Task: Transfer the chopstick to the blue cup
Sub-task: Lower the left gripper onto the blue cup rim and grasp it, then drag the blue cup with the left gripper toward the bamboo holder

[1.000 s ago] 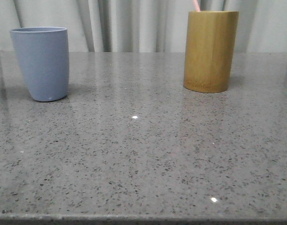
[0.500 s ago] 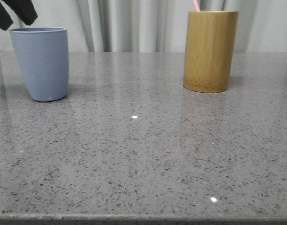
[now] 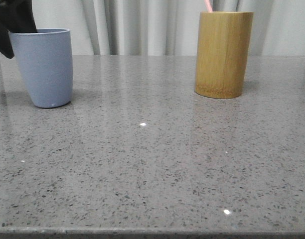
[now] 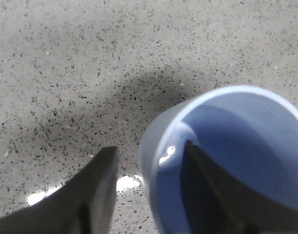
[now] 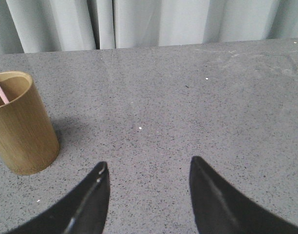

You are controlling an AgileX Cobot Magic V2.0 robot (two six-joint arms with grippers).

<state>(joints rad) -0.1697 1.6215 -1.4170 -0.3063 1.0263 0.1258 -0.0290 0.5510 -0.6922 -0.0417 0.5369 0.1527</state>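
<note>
- Front view: the left pincer (image 3: 13,25) has dropped from above the blue cup (image 3: 43,67) to its rim within the last half second; a second ago it was out of frame. The cup stands on the grey tabletop (image 3: 152,164), well apart from the tan bamboo holder (image 3: 223,54), where the chopstick (image 3: 208,6) pokes out, untouched.
- Left wrist view: the left pincer (image 4: 149,156) is wide open and straddles the cup wall (image 4: 154,146), one finger inside, one outside, gripping nothing yet. It looks set to grip the cup.
- Right wrist view: the right pincer (image 5: 149,168) hangs open and empty above the tabletop, near the holder (image 5: 20,122) with the chopstick (image 5: 0,90) inside. The transfer has not begun.
</note>
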